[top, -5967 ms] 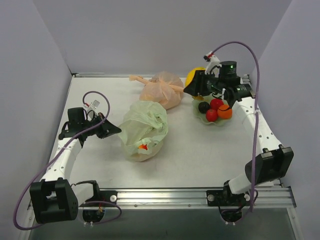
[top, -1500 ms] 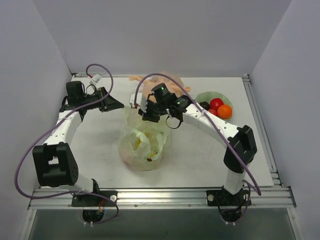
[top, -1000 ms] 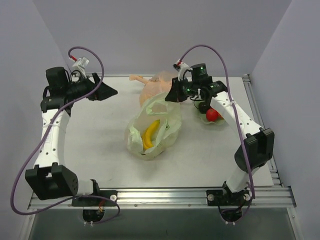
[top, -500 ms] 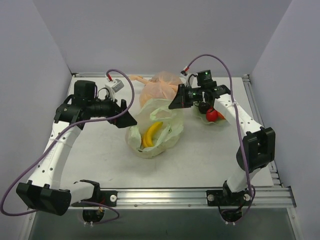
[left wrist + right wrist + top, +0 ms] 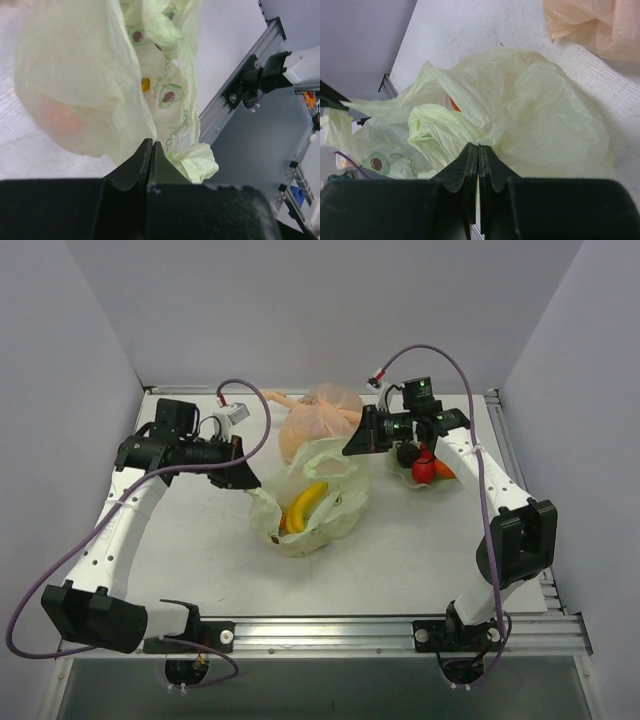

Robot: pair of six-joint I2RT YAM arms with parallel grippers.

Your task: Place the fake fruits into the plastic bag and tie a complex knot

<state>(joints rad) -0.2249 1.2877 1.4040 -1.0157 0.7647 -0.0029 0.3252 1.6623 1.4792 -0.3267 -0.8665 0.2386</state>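
Note:
The pale green plastic bag lies open mid-table with the yellow bananas inside. My left gripper is shut on the bag's left edge; in the left wrist view the gripper pinches thin green plastic, and an orange-red fruit shows through it. My right gripper is shut on the bag's far right edge; in the right wrist view it pinches a bunched fold of the bag. A red fruit and an orange fruit sit in the green dish.
A peach-orange knotted bag lies just behind the green bag and shows in the right wrist view. A dark round piece is at the dish, under the right arm. The table's metal front rail is near the bag.
The bananas went into the bag. Both grippers came to the bag's mouth and shut on its opposite edges. In the last half second the bag's edges are drawn slightly wider apart.

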